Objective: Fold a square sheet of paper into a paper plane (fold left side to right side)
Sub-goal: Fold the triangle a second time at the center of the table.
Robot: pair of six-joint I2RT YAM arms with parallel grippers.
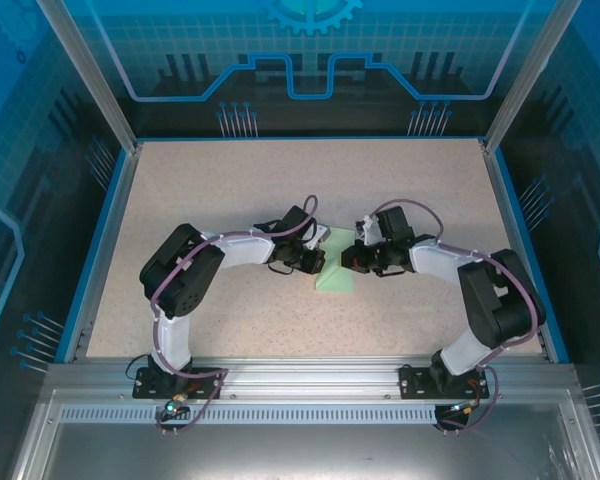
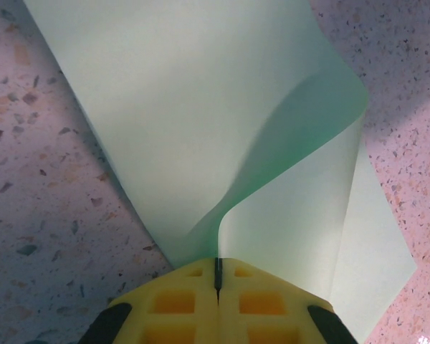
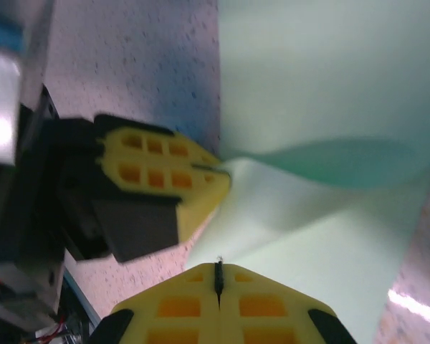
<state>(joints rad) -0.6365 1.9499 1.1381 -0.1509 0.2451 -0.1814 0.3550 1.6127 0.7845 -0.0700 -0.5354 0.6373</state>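
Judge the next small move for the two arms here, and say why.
Probably keep the left gripper still at the paper's edge and move the shut right gripper left over the paper to press the fold. Left jaws are shut on the paper and right jaws are shut empty above it; the paper arches in a loose curl, not yet flat, so no crease is set.
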